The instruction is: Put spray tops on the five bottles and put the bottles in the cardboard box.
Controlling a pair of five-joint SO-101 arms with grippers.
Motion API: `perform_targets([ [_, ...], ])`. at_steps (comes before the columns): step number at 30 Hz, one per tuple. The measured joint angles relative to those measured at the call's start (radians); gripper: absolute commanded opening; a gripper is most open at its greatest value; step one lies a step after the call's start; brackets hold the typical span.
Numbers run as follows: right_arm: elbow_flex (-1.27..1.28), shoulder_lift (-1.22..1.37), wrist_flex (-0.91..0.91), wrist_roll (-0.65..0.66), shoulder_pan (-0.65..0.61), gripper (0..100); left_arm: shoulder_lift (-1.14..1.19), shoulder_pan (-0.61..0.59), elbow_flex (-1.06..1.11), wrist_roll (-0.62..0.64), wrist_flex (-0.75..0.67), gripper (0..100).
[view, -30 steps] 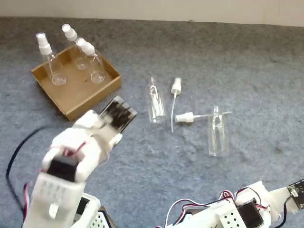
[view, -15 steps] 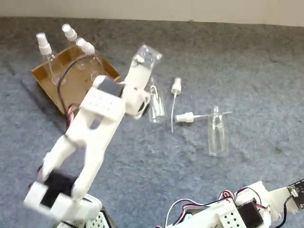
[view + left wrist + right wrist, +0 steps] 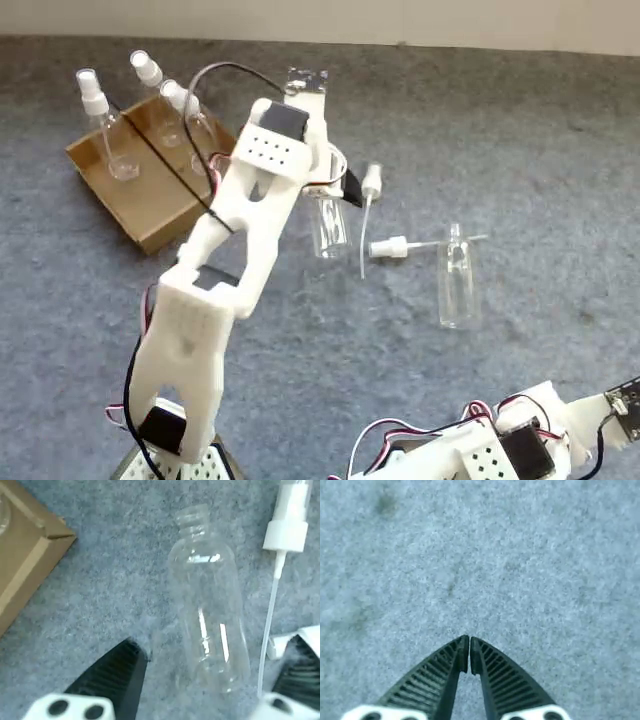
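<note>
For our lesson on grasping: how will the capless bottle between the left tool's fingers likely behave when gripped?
The bottle lies on its round side, so it may roll if nudged. It looks empty and clear, so probably light. Its smooth wall might slip in the left tool.

White plastic arm segments (image 3: 245, 215), black cables (image 3: 228, 67), ribbed black fingers (image 3: 445, 680), seemingly red wiring (image 3: 478, 408) near the bases.

The worktop (image 3: 520, 130) is a mottled grey, like felt. The box (image 3: 185, 215) is plain brown card. The bottles (image 3: 210, 610) are clear and the tops (image 3: 287, 525) white. Both arms (image 3: 245, 230) are white. The left hand (image 3: 220, 647) has black fingers (image 3: 122, 672); the right hand (image 3: 469, 652) is black too, with a ribbed pattern.
</note>
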Motion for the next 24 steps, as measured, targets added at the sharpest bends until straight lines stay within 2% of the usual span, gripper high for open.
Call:
perform_targets([
  [8, 0.0, 0.0, 0.0, 0.0, 0.0, 0.6, 0.342, -0.011, -0.388, 0.009, 0.034, 36],
  [17, 0.0, 0.0, 0.0, 0.0, 0.0, 0.6, 0.466, -0.041, -0.468, 0.009, 0.034, 35],
  [24, 0.0, 0.0, 0.0, 0.0, 0.0, 0.6, 0.468, -0.06, -0.473, 0.009, 0.066, 15],
])
